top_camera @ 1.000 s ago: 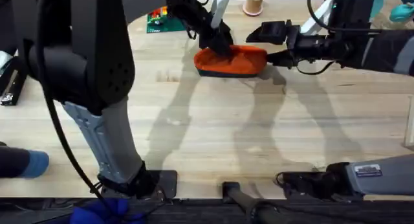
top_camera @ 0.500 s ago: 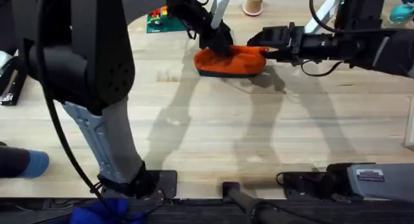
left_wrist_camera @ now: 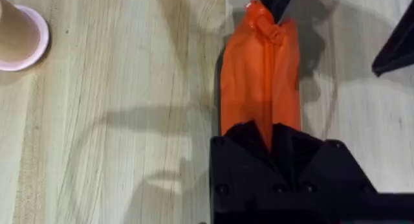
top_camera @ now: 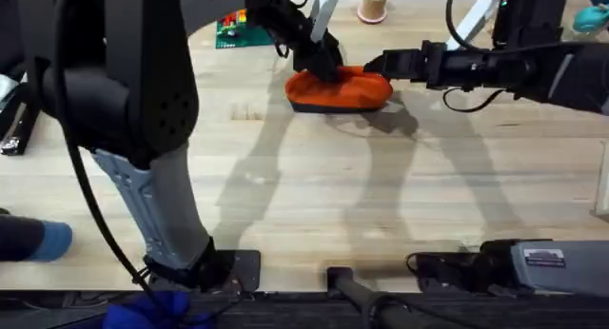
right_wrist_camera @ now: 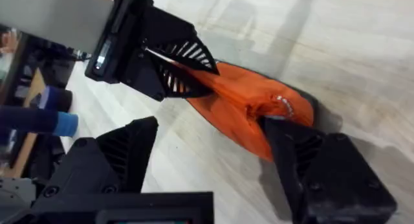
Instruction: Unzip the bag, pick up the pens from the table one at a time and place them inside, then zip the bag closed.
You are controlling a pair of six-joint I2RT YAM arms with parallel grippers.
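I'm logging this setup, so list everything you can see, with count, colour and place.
bag: one, orange with dark base, far middle of table, held at left end
cup: one, tan with pink base, far edge beyond bag
blocks: small cluster, green, red and yellow, far left of bag
table: one, light wood
left pincer: black, shut on bag's left end
right pincer: black, at bag's right end by the zipper pull

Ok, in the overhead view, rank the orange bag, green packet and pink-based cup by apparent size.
1. The bag, clearly largest.
2 and 3. The green packet and the cup look alike; the packet is partly hidden, so I won't rank them.
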